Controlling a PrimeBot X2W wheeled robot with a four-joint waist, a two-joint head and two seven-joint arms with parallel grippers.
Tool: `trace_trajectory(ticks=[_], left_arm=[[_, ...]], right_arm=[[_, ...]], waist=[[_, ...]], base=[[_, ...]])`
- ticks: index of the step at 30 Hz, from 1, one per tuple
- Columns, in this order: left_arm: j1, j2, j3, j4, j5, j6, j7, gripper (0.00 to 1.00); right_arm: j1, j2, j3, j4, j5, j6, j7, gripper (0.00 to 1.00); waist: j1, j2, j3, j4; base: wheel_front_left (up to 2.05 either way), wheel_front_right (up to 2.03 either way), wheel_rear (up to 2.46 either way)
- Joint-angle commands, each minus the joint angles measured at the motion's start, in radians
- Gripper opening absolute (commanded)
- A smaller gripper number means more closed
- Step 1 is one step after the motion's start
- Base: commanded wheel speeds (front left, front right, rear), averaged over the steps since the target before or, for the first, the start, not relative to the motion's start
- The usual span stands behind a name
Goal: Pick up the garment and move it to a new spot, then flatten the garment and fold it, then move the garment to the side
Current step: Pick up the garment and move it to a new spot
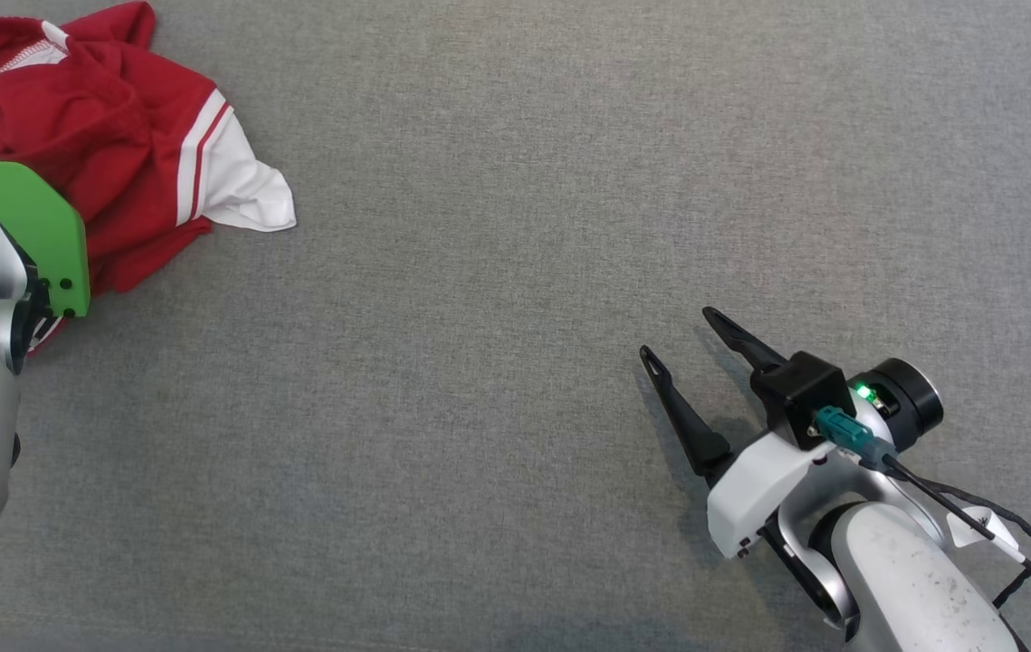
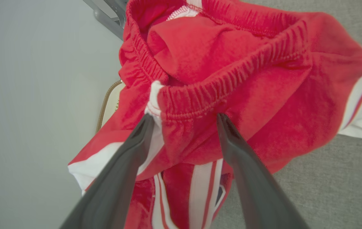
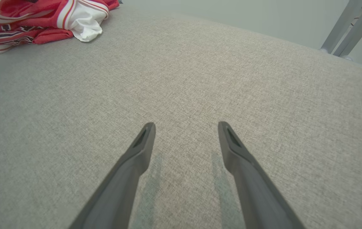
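Step 1, the pick-up, not yet done. We see the garment (image 1: pixel 117 136), red shorts with white stripes, bunched at the far left of the grey counter (image 1: pixel 515 272). Left hand (image 2: pixel 184 119) has its 2 fingers apart, straddling the elastic waistband (image 2: pixel 231 86), nothing clamped. Right hand (image 1: pixel 676 333) is spread too, holding nothing, well apart from the cloth. Next, we'd say: pinch the waistband, lift, carry toward the bare middle. Dark print (image 3: pixel 9 35) on the fabric, possibly lettering, too small to read.
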Motion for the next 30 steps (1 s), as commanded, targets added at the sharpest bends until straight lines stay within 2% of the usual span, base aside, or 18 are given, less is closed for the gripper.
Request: trace_trajectory(ticks=[1, 2, 3, 5, 16, 19, 30], left_arm=[[-0.018, 0.008, -0.002, 0.014, 0.005, 0.012, -0.006, 1.00], [-0.021, 0.008, -0.003, 0.021, 0.005, 0.014, -0.010, 0.85], [-0.023, 0.010, -0.001, 0.028, 0.001, 0.016, -0.016, 0.45], [-0.030, 0.011, 0.000, 0.036, 0.000, 0.020, -0.037, 0.00], [-0.048, -0.035, -0.012, 0.045, -0.007, 0.028, -0.165, 0.00], [-0.066, -0.046, -0.026, 0.022, 0.000, 0.014, -0.195, 0.00], [-0.135, -0.119, -0.082, -0.111, 0.021, -0.001, -0.204, 0.00]], right_arm=[[0.007, -0.003, 0.002, -0.006, 0.004, -0.001, 0.002, 1.00], [0.008, -0.002, 0.004, -0.007, 0.004, -0.001, 0.004, 1.00], [0.008, -0.002, 0.003, -0.007, 0.004, -0.001, 0.004, 1.00], [0.011, -0.004, 0.001, -0.004, 0.005, -0.001, 0.001, 1.00], [0.042, 0.024, -0.026, 0.041, 0.019, -0.001, -0.034, 1.00], [0.056, 0.041, -0.037, 0.061, 0.027, -0.001, -0.050, 1.00], [0.112, 0.071, -0.088, 0.100, 0.034, -0.001, -0.083, 1.00]], waist=[[-0.0001, 0.0000, 0.009, -0.013], [-0.0001, 0.0000, 0.009, -0.016], [-0.0001, 0.0000, 0.008, -0.017], [-0.0001, 0.0000, 0.006, -0.017], [-0.0001, 0.0000, -0.095, -0.010], [-0.0001, 0.0000, -0.149, -0.017], [-0.0001, 0.0000, -0.266, -0.056]], base=[[0.00, 0.00, 0.00], [0.00, 0.00, 0.00], [0.00, 0.00, 0.00], [0.00, 0.00, 0.00], [0.00, 0.00, 0.00], [0.00, 0.00, 0.00], [0.00, 0.00, 0.00]])
